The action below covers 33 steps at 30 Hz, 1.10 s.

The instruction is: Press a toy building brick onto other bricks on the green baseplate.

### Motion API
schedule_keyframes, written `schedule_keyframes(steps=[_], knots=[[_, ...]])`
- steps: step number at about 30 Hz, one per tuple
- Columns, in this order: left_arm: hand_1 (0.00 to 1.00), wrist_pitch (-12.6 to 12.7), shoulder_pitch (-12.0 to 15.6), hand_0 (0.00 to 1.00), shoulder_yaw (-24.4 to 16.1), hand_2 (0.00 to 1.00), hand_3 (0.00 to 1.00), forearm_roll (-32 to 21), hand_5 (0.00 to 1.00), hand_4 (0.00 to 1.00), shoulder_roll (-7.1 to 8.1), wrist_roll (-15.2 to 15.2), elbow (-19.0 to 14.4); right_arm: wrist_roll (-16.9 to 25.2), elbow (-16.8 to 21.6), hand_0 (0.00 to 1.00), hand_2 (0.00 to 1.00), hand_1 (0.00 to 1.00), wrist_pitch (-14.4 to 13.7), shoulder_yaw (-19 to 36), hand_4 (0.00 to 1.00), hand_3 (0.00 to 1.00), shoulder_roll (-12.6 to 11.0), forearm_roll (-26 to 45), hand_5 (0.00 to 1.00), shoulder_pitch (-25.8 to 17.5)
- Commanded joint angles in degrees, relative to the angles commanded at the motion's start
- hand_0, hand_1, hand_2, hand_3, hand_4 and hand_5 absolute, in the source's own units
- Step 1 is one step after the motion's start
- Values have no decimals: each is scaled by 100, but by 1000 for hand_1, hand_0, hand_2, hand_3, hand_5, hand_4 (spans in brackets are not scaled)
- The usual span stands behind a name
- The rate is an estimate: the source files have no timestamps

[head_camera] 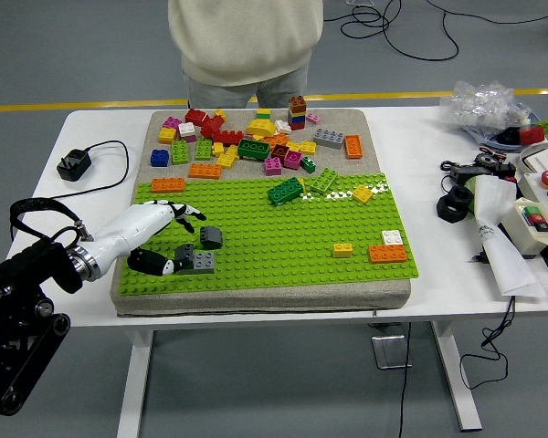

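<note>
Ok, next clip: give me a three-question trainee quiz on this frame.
1. True or false: the left robot hand is clamped on the grey bricks.
2. Which bricks sit at the baseplate's right near corner? A) blue and red B) orange, white and yellow C) green and pink
3. Fill in: the loose brick pile lies on the ____ side of the mat, near the person.

Key: 1 false, its fingers are spread beside them; 2 B; 3 far.

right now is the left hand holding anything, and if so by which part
Nothing is clearly held. The left hand is raised over the green baseplate with fingers spread, its thumb tip beside the left end of the grey brick, not closed around it.
</note>
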Motion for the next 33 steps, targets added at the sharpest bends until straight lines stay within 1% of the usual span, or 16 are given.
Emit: schedule_keyframes(steps=[1,3,4,6,7,9,12,13,18,19,33], knots=[[855,7,49,998,-21,829,816,-35,93,928,24,7,-93,1,0,786,757,713,0,2,998,765,0,1,692,-1],[855,11,75,998,-32,829,816,-53,93,928,36,11,-142,1,0,786,757,713,0,3,998,765,0,2,692,-1],[855,-13,184,998,-69,829,816,-114,93,928,95,33,-285,3,0,786,757,713,1,8,998,765,-1,5,692,-4],[855,-13,301,998,-111,829,816,-85,93,928,160,75,-447,5,0,786,757,713,0,14,998,765,-1,10,692,-5],[998,-8,330,998,-118,988,733,-87,311,990,178,88,-473,6,0,786,757,714,0,14,998,764,-1,13,692,-5],[998,15,393,998,-122,988,733,-87,311,990,215,120,-504,9,0,786,757,714,-1,13,998,764,0,19,692,-4],[998,35,430,998,-109,988,733,-49,311,990,229,144,-493,8,0,786,757,714,-4,11,998,764,1,26,692,-2],[998,39,435,998,-103,998,642,-34,380,992,228,149,-483,7,0,787,757,714,-5,9,998,764,0,29,693,-1],[998,30,408,998,-45,998,642,14,380,992,189,158,-367,-1,0,787,757,714,-10,3,998,764,-1,37,693,2],[998,23,402,998,-27,998,608,27,427,997,179,158,-345,-3,0,786,757,714,-11,-1,998,764,-2,39,693,2],[998,53,293,998,94,998,586,86,439,981,136,174,-60,-9,0,786,757,714,-11,-19,998,765,3,21,693,-6]])
